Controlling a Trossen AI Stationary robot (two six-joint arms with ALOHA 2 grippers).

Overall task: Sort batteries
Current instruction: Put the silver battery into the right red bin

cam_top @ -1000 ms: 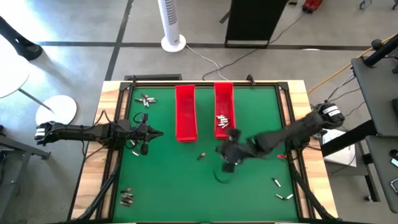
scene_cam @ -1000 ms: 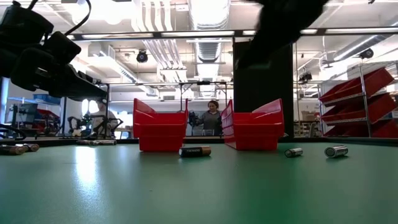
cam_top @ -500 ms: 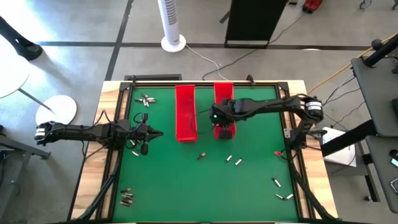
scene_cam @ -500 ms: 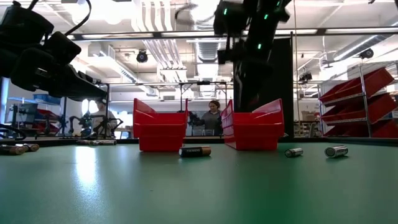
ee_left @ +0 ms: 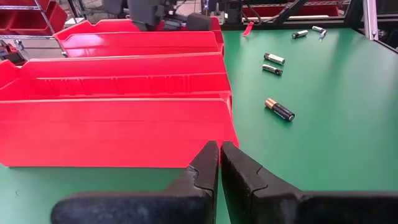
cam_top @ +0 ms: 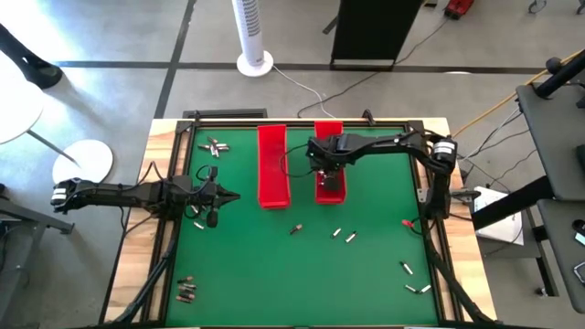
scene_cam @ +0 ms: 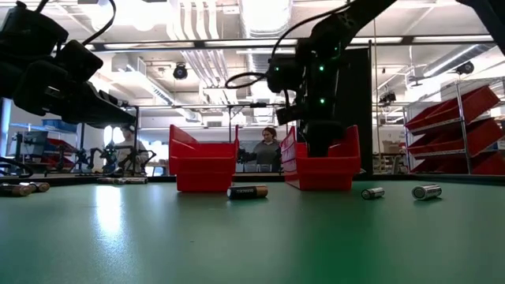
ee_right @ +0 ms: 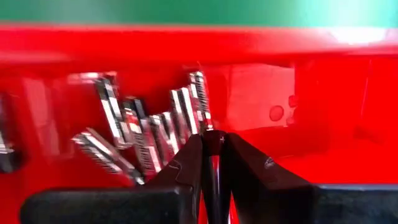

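green table (cam_top: pixel 274 274) with two long red trays near its far edge: left tray (cam_top: pixel 272 164) and right tray (cam_top: pixel 330 146). the right arm reaches across from the right edge; since half a second ago its wrist has shifted slightly toward the far edge, and the right gripper (cam_top: pixel 329 174) now hangs down inside the right tray, where it earlier stood above it. its jaws are nearly closed on a thin dark cell (ee_right: pixel 212 163), over a heap of silvery batteries (ee_right: pixel 146 134) on the tray floor. the left gripper (cam_top: pixel 228 196), unchanged, waits near the left edge, jaws shut and empty. loose batteries unchanged: one dark cell (cam_top: pixel 295 228) before the trays, a pair (cam_top: pixel 343 235), others at the near corners.
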